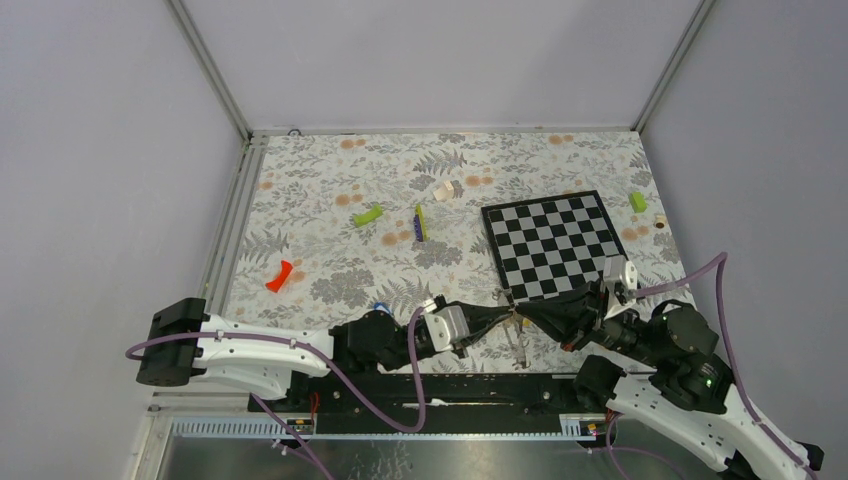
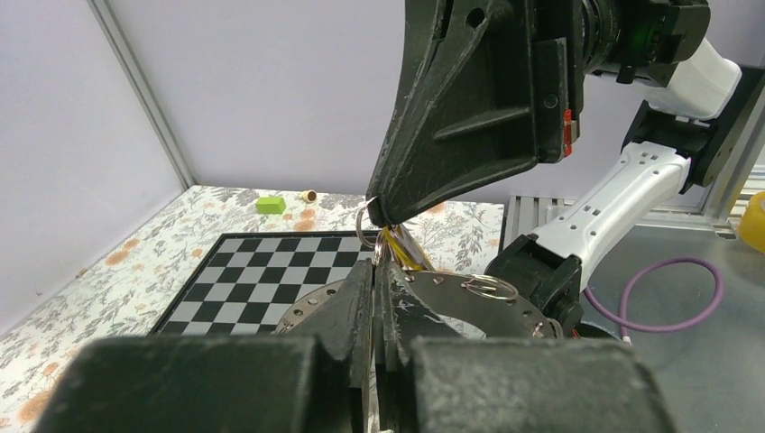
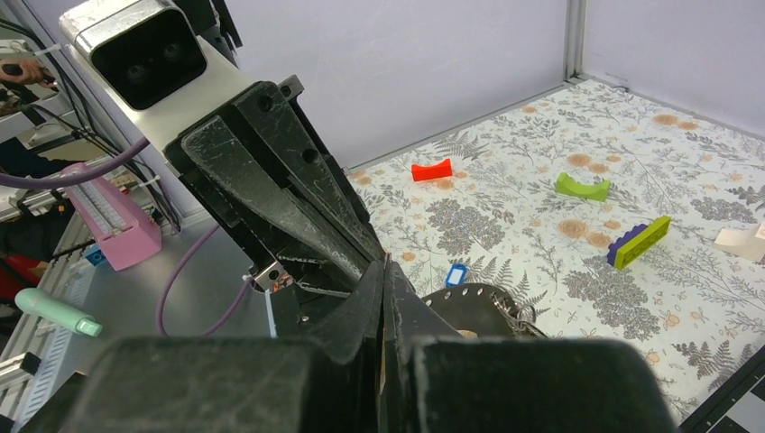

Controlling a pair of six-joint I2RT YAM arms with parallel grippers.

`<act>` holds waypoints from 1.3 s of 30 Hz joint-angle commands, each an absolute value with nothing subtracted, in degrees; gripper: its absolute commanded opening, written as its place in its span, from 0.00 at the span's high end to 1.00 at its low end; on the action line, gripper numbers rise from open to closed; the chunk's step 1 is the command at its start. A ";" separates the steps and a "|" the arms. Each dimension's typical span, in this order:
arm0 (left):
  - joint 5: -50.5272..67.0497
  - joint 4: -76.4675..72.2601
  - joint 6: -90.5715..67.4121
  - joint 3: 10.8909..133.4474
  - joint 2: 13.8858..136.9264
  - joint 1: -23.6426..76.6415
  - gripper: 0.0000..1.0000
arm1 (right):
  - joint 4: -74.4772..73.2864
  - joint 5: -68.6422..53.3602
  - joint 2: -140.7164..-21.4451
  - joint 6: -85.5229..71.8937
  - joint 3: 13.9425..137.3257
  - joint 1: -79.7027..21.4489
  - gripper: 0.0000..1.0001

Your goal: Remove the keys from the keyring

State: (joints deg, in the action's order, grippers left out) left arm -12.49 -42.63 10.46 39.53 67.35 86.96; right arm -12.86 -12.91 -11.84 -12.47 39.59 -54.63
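My left gripper and right gripper meet tip to tip above the table's near edge. In the left wrist view the left gripper is shut on a small split ring carrying a yellow-tagged key. The right gripper pinches the same bunch from the side. The keyring, a flat silvery hoop with holes, hangs just behind and below the fingers. It looks dark in the right wrist view, where the right gripper is shut on a thin sliver. A blue-tagged key lies loose on the cloth.
The checkered board lies right of centre, just beyond the grippers. Lime-green blocks, a purple and yellow stick, a white block and a red block are scattered on the floral cloth. Walls enclose three sides.
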 commanded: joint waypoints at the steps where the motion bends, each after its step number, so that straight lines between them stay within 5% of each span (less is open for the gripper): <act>1: -12.65 -48.25 10.11 40.96 66.72 86.92 1.00 | -11.11 -10.29 -10.28 -13.20 40.20 -54.49 1.00; 27: -10.38 -48.44 12.86 39.52 64.10 86.92 1.00 | -13.61 -4.48 -8.04 -21.94 35.99 -54.49 1.00; 39: -0.69 -49.37 30.83 36.59 60.98 87.64 1.00 | -10.87 -5.89 -9.17 -23.21 36.47 -54.49 1.00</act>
